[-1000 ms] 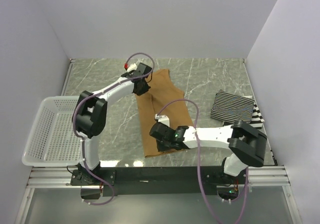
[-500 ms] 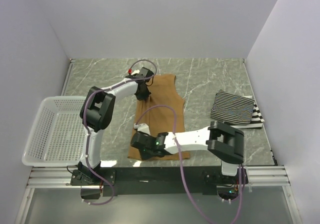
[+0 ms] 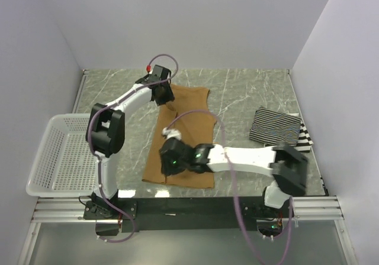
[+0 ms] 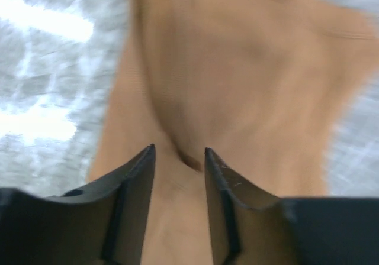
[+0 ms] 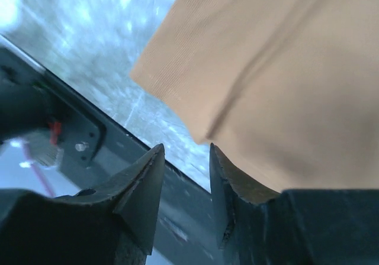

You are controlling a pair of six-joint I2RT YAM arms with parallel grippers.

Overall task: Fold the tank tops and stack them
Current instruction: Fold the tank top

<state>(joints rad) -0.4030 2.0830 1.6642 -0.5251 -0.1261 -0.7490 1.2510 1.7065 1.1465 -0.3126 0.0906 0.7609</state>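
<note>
Left wrist: end effector (image 4: 179, 150) parted over tan top (image 4: 237, 70).

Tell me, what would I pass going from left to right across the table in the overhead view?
white mesh basket → tan-brown tank top → folded striped tank tops
</note>
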